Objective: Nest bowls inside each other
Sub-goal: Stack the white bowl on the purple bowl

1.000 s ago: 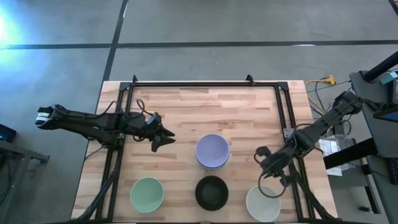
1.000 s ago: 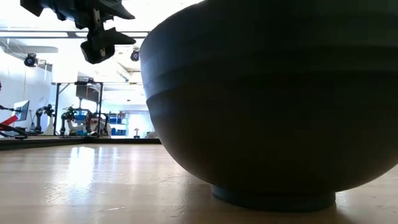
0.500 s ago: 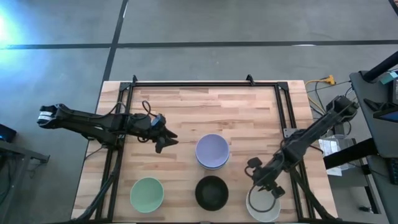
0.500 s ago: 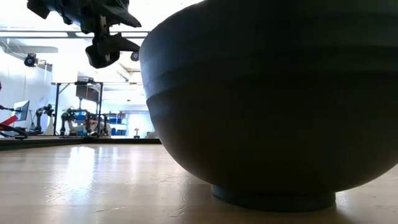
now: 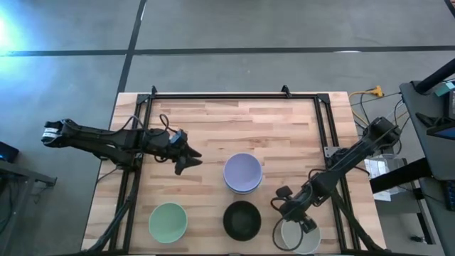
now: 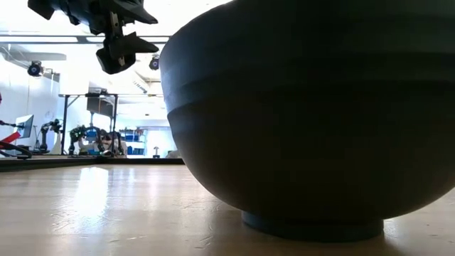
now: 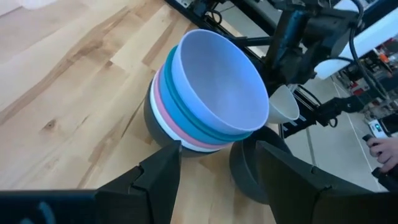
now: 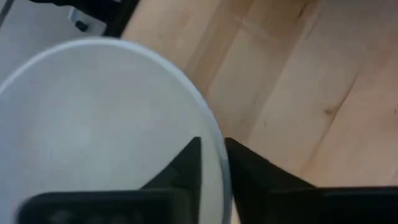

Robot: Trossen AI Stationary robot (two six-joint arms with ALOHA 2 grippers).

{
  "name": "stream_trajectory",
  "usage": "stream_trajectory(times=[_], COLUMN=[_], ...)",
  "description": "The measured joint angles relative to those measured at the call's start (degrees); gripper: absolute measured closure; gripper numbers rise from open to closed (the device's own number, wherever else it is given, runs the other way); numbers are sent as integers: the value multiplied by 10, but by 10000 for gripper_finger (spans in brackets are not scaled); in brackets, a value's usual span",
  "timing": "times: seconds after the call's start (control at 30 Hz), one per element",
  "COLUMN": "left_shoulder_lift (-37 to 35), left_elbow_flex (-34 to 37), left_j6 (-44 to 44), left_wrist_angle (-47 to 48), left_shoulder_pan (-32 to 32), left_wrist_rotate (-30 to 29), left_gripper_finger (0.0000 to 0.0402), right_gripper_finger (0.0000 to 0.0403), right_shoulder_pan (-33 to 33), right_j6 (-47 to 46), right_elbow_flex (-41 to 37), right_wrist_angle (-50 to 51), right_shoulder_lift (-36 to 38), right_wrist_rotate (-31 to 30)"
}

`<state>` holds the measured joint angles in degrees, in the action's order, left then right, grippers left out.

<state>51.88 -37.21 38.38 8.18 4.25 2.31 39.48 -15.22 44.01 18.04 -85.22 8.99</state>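
The white bowl (image 5: 298, 237) is sitting at the table's near edge with the right gripper (image 5: 304, 223) straddling its rim (image 8: 217, 143) — one finger inside, one outside, pinching it. Beside it sits the black bowl (image 5: 242, 220). The left gripper (image 5: 186, 159) is hovering open beside the nested stack topped by the lavender bowl (image 5: 243, 171) — the pale green bowl (image 5: 168, 221) lies nearer the table's edge.

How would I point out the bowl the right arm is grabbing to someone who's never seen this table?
Look at the wooden table from above and follow the row of three single bowls along its near edge. The white bowl sits at the right end, beside the black bowl. It alone is white, and the right end effector straddles its rim.
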Motion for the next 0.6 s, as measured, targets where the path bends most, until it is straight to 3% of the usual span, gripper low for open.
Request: stream_trajectory(times=[0.1,0.43,0.6], left_shoulder_lift=[-2,-3,-4], left_elbow_flex=[0,0,0], left_j6=[-2,-13,-18], left_wrist_angle=[-1,-1,-2], left_shoulder_pan=[0,0,0], left_wrist_rotate=[6,23,35], left_gripper_finger=[210,210,210], right_gripper_finger=[387,391,391], right_shoulder_pan=[0,-33,-89], right_j6=[-2,-61,-131], right_elbow_flex=[9,70,134], right_wrist_angle=[2,86,58], right_shoulder_lift=[10,98,125], right_wrist_rotate=[0,-2,-103])
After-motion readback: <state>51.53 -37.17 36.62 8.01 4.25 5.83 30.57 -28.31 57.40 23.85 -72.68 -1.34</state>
